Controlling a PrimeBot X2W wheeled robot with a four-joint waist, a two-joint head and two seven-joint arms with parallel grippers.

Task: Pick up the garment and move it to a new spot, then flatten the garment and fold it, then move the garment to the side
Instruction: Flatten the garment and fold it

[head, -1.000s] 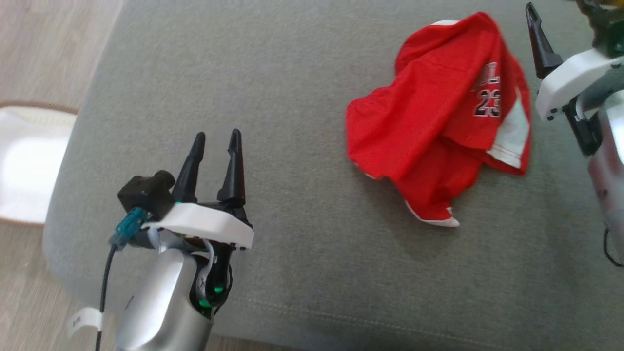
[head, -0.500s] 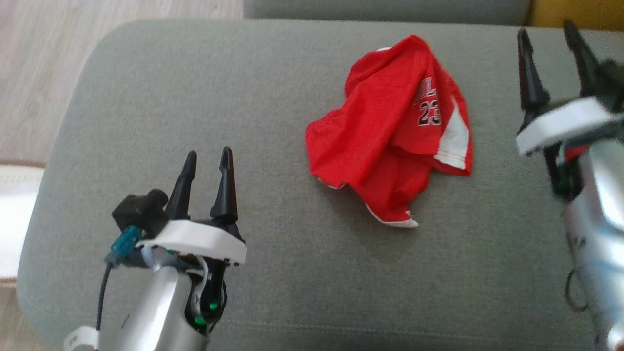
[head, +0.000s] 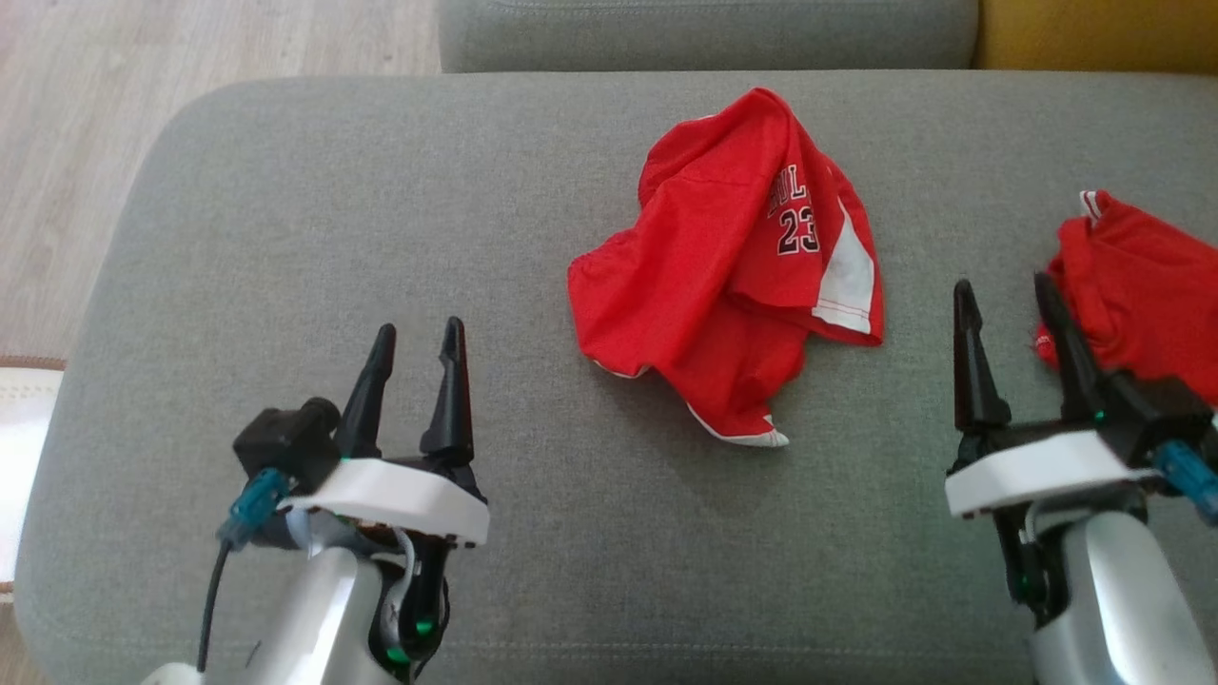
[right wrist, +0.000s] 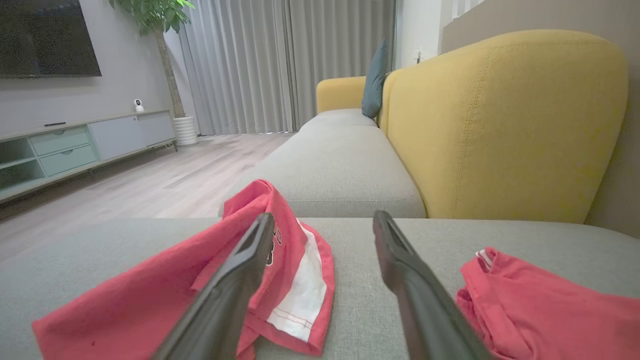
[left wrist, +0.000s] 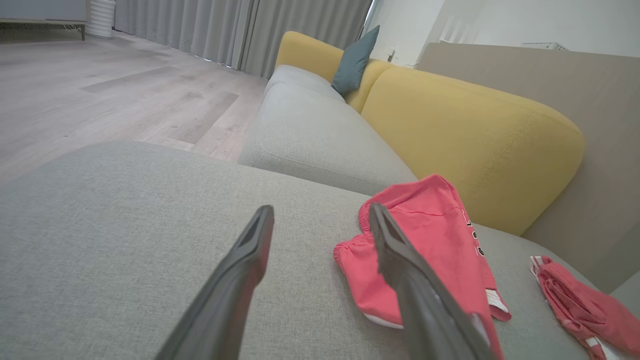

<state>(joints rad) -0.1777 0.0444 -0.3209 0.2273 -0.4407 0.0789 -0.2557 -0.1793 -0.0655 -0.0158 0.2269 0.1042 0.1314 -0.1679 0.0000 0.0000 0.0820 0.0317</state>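
A crumpled red garment [head: 728, 276] with white trim and the number 23 lies in a heap near the middle of the grey sofa cushion [head: 304, 219]. It also shows in the left wrist view as the garment [left wrist: 430, 250] and in the right wrist view as the garment [right wrist: 165, 290]. My left gripper [head: 416, 342] hovers open over bare cushion, left of and nearer than the heap. My right gripper [head: 1004, 295] stands open to the heap's right, holding nothing. Between the left fingers [left wrist: 240, 280] only cushion shows.
A second crumpled red garment [head: 1137, 285] lies at the cushion's right edge, just beyond my right fingers. A yellow sofa back [right wrist: 505, 125] rises behind the cushion. Wood floor [head: 86, 143] lies off the left edge, with a white rug [head: 19, 428] there.
The head camera has swung right and tipped, so the garment now sits near centre and a second red garment has come into view. My right gripper now shows at the lower right.
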